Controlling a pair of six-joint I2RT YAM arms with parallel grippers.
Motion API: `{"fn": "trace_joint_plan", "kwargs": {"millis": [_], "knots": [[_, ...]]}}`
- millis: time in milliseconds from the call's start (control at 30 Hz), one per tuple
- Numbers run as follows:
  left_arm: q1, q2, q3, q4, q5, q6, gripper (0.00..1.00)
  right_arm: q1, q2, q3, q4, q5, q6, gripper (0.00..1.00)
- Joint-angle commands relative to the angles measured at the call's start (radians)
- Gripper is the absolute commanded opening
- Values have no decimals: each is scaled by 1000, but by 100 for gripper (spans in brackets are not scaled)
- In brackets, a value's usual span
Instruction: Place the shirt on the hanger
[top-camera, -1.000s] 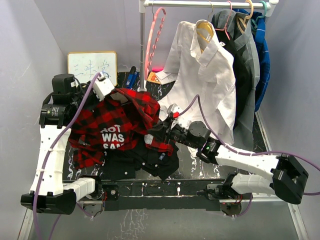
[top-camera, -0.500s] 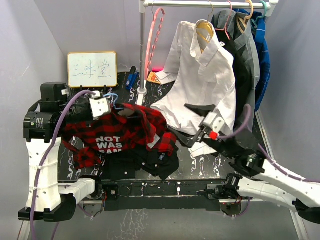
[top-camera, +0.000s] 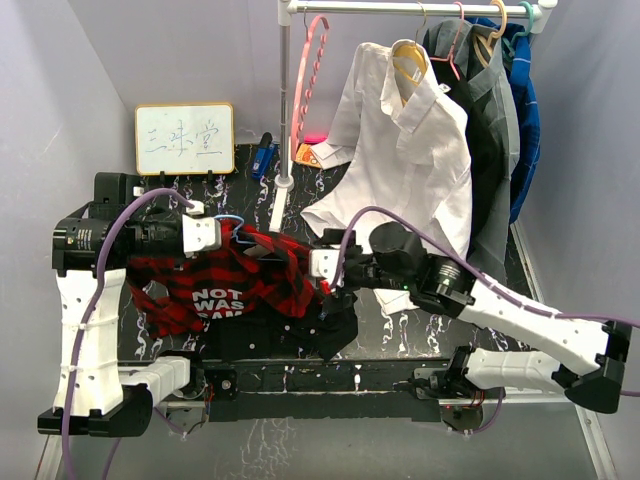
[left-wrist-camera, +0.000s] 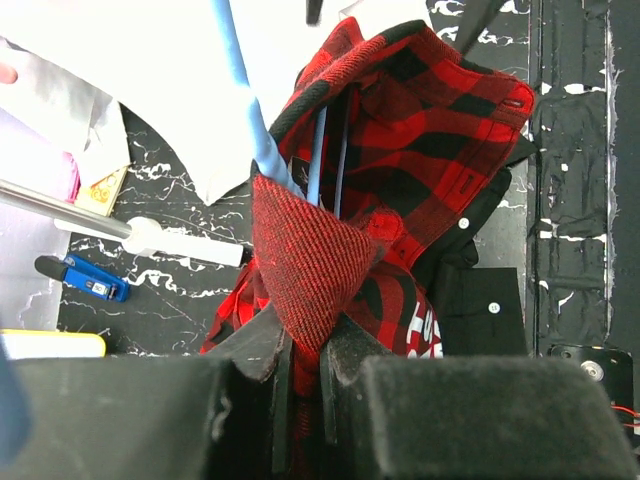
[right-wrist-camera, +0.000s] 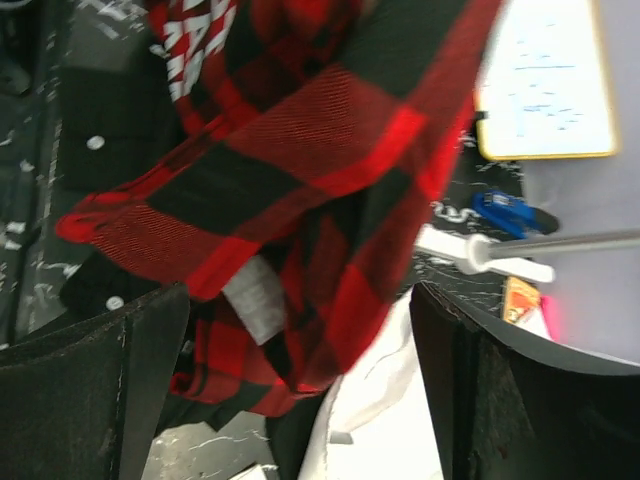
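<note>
The red-and-black plaid shirt (top-camera: 235, 280) with white letters hangs bunched from my left gripper (top-camera: 216, 233), above the table. In the left wrist view the jaws (left-wrist-camera: 300, 345) are shut on a fold of the shirt (left-wrist-camera: 420, 130). The light-blue wire hanger (left-wrist-camera: 245, 100) runs down into the fabric beside that fold; its hook (top-camera: 232, 218) shows by the gripper. My right gripper (top-camera: 326, 268) is open at the shirt's right edge. In the right wrist view the plaid cloth (right-wrist-camera: 300, 190) hangs between its wide-open fingers (right-wrist-camera: 90, 390), not pinched.
A plain black shirt (top-camera: 300, 330) lies on the table under the plaid one. A white dress shirt (top-camera: 410, 150) and dark clothes hang on the rack (top-camera: 285, 100) at the back right, with a pink hanger (top-camera: 305, 80). A whiteboard (top-camera: 185, 138) stands back left.
My right arm has swung back from the right, and its open gripper is now at the shirt's right edge. My left gripper has moved toward the front with the shirt.
</note>
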Motion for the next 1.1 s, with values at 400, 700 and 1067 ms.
{"fn": "trace_joint_plan", "kwargs": {"millis": [400,700,1067], "knots": [[-2,-64,-31,-17,93,61,0,-36,77,-3,190,-114,-12,52],[-1,-56,-17,-16,123,56,0,-38,125,15,224,-178,4,0],[-2,-58,-20,38,164,2,0,-38,138,29,361,-270,87,6]]}}
